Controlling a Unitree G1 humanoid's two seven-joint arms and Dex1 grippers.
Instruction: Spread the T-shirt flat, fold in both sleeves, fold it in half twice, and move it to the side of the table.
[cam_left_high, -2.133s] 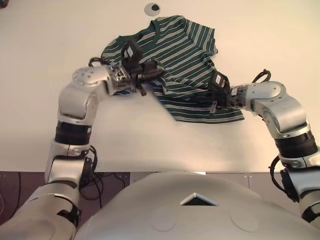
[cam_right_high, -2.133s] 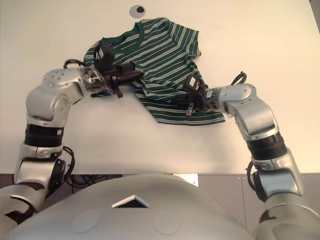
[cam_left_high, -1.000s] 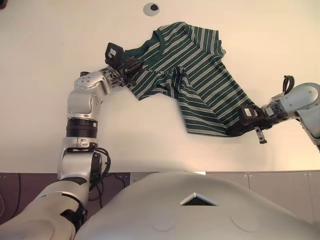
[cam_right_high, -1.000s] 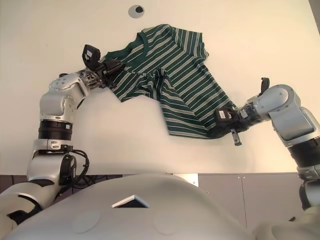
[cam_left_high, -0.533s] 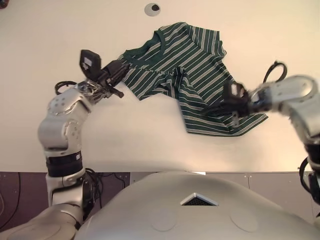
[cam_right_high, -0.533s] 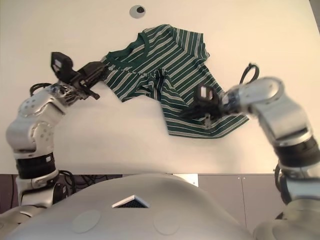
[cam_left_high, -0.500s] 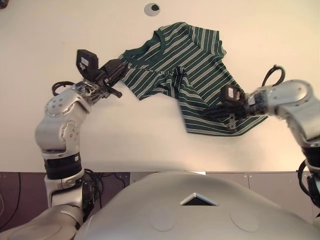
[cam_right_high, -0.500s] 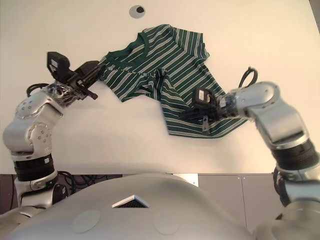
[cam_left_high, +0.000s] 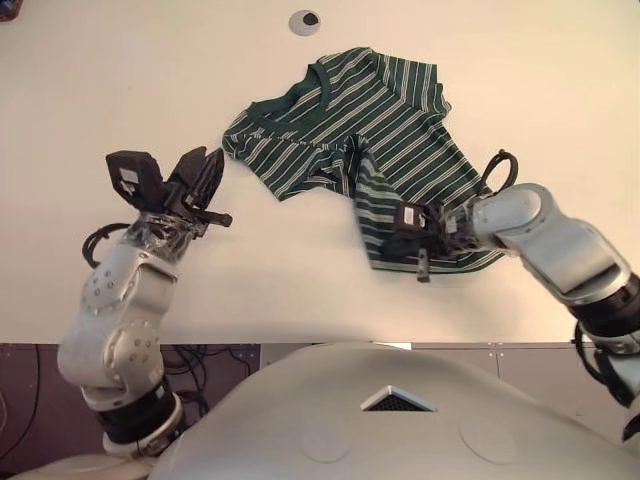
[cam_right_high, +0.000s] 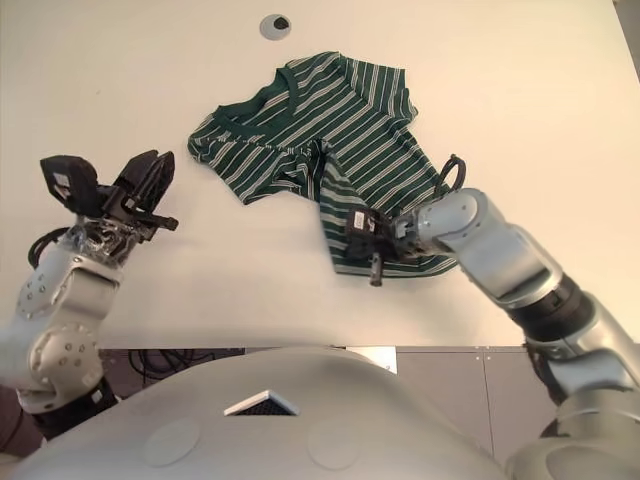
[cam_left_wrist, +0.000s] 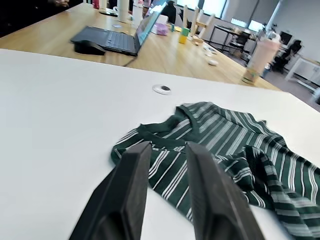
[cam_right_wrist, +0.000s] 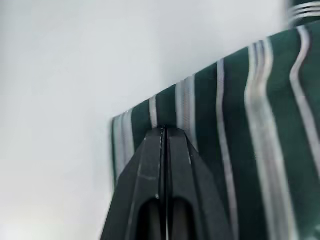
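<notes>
The green striped T-shirt lies rumpled on the white table, collar toward the far edge, with a fold down its middle. My left gripper hangs open to the left of the shirt, clear of its left sleeve, with nothing between its fingers. My right gripper sits at the near left corner of the hem. Its fingers are pressed together, shut on the fabric at the hem's edge. The right forearm covers the hem's right part.
A round cable grommet sits in the table beyond the collar. Bare table lies to the left, right and front of the shirt. In the left wrist view, wooden desks behind carry a laptop and a cup.
My left gripper has let go of the left sleeve and drawn back left and toward me. My right gripper has travelled left across the hem to its near left corner.
</notes>
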